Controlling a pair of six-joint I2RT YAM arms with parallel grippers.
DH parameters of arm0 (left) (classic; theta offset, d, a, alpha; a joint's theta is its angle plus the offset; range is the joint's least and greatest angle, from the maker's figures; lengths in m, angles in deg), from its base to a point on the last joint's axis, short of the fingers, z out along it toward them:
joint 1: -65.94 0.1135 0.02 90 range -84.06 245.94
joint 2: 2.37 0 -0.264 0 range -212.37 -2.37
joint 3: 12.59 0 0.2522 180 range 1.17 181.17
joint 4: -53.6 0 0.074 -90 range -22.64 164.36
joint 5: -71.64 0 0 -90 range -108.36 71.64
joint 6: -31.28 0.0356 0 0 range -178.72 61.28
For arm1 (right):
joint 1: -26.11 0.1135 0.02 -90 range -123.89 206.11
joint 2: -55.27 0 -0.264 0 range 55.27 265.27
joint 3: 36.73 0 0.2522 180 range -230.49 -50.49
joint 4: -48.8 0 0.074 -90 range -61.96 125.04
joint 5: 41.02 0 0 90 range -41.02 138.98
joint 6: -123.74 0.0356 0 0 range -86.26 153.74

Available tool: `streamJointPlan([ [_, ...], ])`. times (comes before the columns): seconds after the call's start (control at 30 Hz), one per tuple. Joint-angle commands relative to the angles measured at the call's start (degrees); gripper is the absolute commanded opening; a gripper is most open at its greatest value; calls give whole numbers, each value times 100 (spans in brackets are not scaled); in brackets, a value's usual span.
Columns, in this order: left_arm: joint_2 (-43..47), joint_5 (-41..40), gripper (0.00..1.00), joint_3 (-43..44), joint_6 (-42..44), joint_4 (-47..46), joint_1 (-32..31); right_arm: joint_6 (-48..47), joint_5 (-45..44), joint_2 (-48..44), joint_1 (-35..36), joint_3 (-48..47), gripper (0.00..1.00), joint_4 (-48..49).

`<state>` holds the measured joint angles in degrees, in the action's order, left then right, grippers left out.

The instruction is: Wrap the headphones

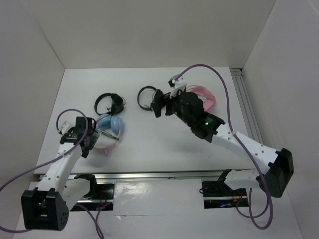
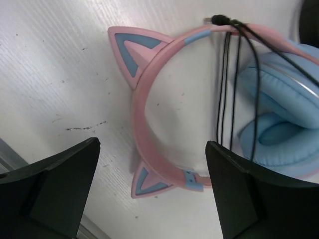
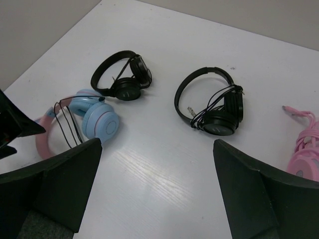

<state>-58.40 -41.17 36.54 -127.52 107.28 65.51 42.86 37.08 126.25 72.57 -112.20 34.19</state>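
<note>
The headphones (image 2: 142,107) have a smooth, matt pink plastic band, and their ear cups (image 2: 284,94) are padded in a soft, faintly shiny light-blue covering, probably imitation leather. Their thin cable (image 2: 221,89) is matt black, and the table (image 2: 55,55) is white with a fine wood-grain texture and a few dark scuffs.

No text, label, brand, number or sign can be read in any of the views (nothing legible is found on the headphones (image 2: 141,114) or on the table (image 2: 50,59)).
</note>
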Motion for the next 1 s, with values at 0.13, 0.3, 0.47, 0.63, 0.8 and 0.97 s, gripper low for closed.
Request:
streamJointPlan([
  [0.13,716,662,100,960,1445,227,34,80,-1304,47,583,-781,100,-1064],
  [0.3,1058,1014,100,2208,3095,455,-168,212,-2209,-645,1119,-729,100,-1875],
  [0.47,1366,1269,100,3727,4022,859,-168,729,-2300,-1946,1507,-728,100,-2761],
  [0.63,1841,1647,100,3784,4348,824,-450,959,-2342,-3070,1507,-526,100,-3351],
  [0.8,2508,1938,100,3450,4443,947,-450,1083,-2509,-3591,1507,-859,100,-4292],
  [0.97,2992,1271,100,3248,4480,1070,-686,1135,-2747,-3644,1507,-1105,100,-4898],
])
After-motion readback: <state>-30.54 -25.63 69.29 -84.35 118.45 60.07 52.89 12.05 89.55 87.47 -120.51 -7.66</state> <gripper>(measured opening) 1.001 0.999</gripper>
